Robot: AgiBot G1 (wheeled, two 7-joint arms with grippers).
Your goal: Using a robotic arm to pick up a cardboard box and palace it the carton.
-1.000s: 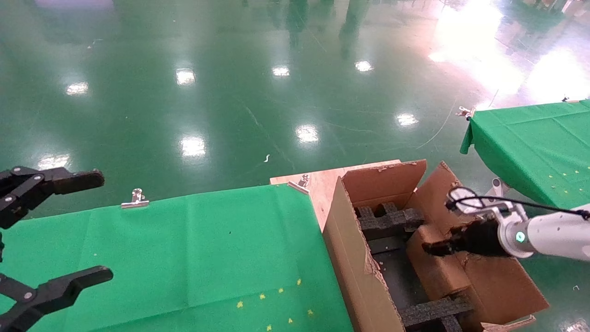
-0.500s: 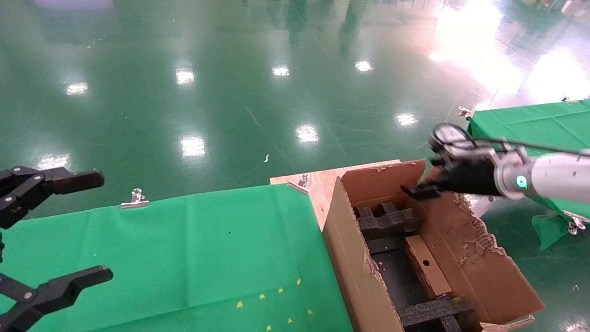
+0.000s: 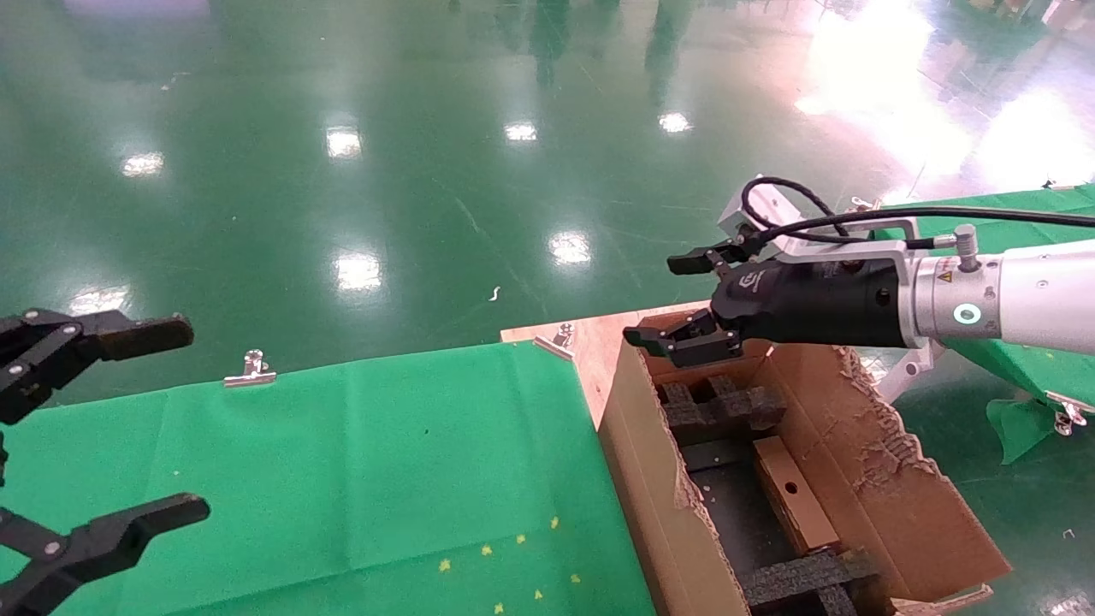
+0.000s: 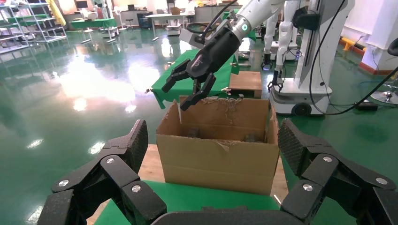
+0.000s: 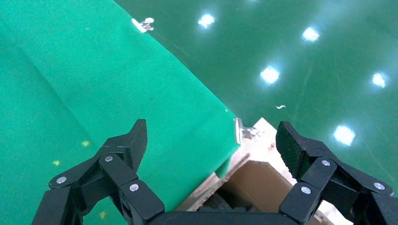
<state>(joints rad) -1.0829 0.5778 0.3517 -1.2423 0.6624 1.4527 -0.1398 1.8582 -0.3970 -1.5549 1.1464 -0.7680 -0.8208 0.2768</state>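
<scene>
Box (image 3: 794, 494): lying in carton (image 3: 659, 479), below right gripper (image 3: 678, 299).
Right jaws: spread, empty.
Left gripper (image 3: 128, 419): parked, jaws spread.

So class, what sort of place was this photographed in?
Probably an industrial robotics lab or workshop: glossy green floor, metal shelving, another wheeled robot base, and cloth-covered worktables.

small cardboard box (image 3: 791, 494) lying inside torn-flapped carton (image 3: 659, 479), hole up
</scene>
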